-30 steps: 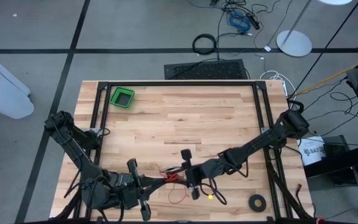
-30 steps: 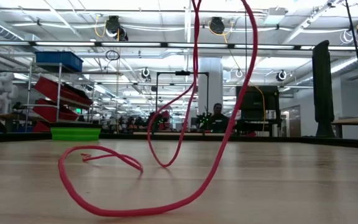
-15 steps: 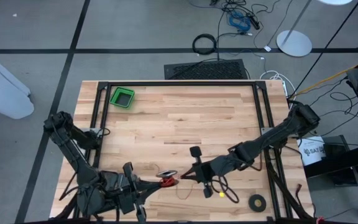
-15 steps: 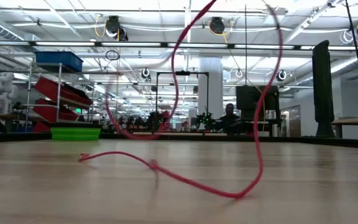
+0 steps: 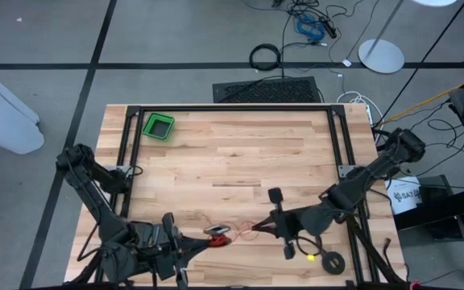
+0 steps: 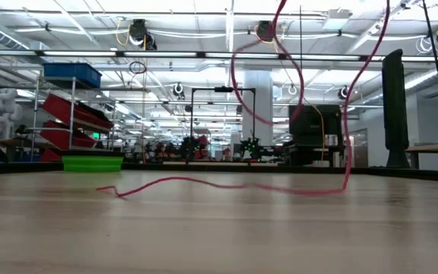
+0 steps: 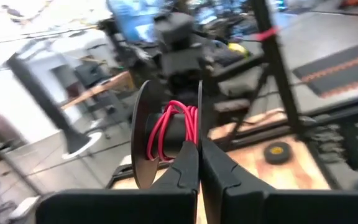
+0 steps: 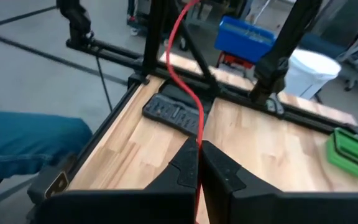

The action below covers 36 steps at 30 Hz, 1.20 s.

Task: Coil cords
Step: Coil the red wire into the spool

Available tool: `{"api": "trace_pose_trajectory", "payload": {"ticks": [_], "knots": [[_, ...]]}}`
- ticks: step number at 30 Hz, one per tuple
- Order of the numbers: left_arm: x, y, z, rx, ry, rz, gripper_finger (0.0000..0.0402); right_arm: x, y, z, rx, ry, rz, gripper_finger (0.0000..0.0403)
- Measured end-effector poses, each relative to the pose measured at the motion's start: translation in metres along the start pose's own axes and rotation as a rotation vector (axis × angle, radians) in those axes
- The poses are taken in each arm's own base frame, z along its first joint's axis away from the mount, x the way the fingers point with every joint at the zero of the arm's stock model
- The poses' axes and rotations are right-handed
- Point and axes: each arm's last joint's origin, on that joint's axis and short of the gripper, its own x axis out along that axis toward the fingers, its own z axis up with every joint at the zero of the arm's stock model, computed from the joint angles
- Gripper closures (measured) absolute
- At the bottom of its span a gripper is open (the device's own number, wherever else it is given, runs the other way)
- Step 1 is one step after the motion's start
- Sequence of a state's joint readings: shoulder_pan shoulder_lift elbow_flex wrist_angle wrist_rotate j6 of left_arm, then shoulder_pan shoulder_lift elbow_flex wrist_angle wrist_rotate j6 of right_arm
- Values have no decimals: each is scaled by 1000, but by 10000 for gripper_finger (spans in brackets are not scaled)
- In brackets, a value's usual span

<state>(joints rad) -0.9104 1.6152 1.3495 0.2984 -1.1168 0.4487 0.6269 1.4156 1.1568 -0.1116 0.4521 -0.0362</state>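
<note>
Left end effector [image 7: 199, 163] clamps the spool [image 7: 166, 132]; right end effector [image 8: 199, 163] pinches the cord [image 8: 180, 74]: keep tension between them while winding

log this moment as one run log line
left gripper: shut on spool | right gripper: shut on red cord | cord partly wound

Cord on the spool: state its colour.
Red. The cord wound on the dark spool shows best in the left wrist view.

Green bin [image 5: 159, 126], black tape ring [image 5: 333, 261]
</note>
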Motion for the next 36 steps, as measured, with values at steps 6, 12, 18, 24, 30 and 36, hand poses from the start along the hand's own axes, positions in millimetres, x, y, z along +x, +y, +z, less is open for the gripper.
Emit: {"api": "trace_pose_trajectory", "payload": {"ticks": [6, 12, 18, 24, 30, 36], "knots": [[-2, 2, 1, -45, -45, -202, 401, -15, 7, 3, -19, -6, -32, 403], [-1, 2, 0, -47, -41, -198, 401, -19, 10, 4, -27, -5, -41, 403], [5, 3, -8, -33, 14, -195, 401, -28, 17, 15, -22, -36, -12, 403], [16, 9, -14, -78, 52, -171, 401, -37, 30, 25, -40, -74, 35, 403], [26, 12, -22, -127, 90, -246, 401, -49, 41, 35, -66, -122, 25, 403], [43, 20, -30, -190, 127, -303, 401, -57, 48, 42, -92, -170, 29, 403]]}}
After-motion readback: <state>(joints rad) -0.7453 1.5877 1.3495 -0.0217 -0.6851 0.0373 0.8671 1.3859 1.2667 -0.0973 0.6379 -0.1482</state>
